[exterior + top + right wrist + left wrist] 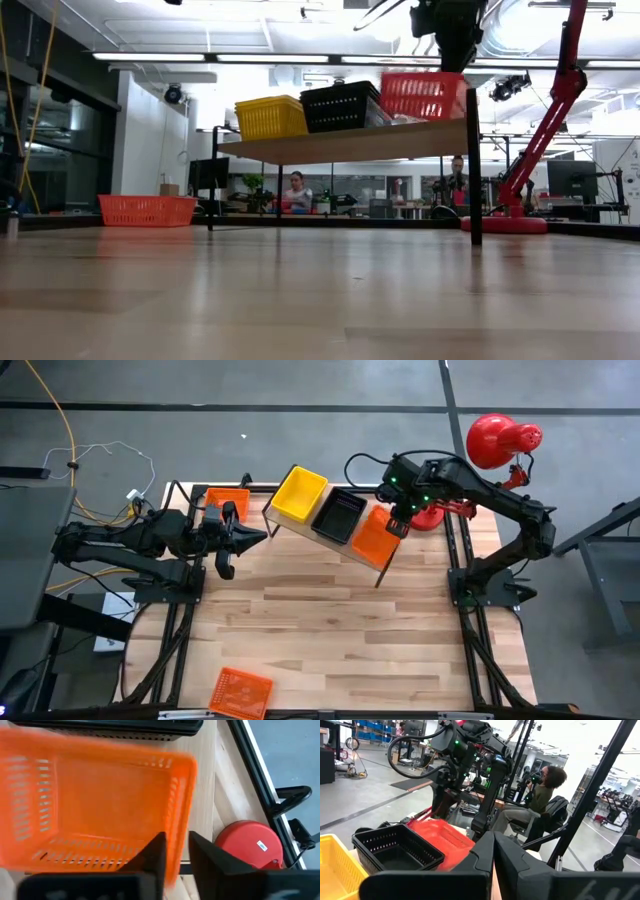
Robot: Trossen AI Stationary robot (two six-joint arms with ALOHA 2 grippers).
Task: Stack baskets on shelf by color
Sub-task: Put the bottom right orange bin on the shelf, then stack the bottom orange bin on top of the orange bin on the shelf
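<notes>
Right end effector [398, 523] releasing perforated orange basket [374, 537] wall on wooden shelf [340, 142], left end effector [237, 539] closed, idle

— What sort of place is this?

— A robotics lab in a big open industrial hall. Two dark robot arms [150, 540] are bolted at a plank-topped table [320, 630] on a bare grey concrete floor [250, 385].

— What lies beyond the table?

— Behind it, long ceiling strip lights [230, 57], exposed ducts, and people seated at workstations [297, 190]. Another person [540, 795] sits in an office chair beyond it, with blue storage bins [370, 724] far off.
</notes>
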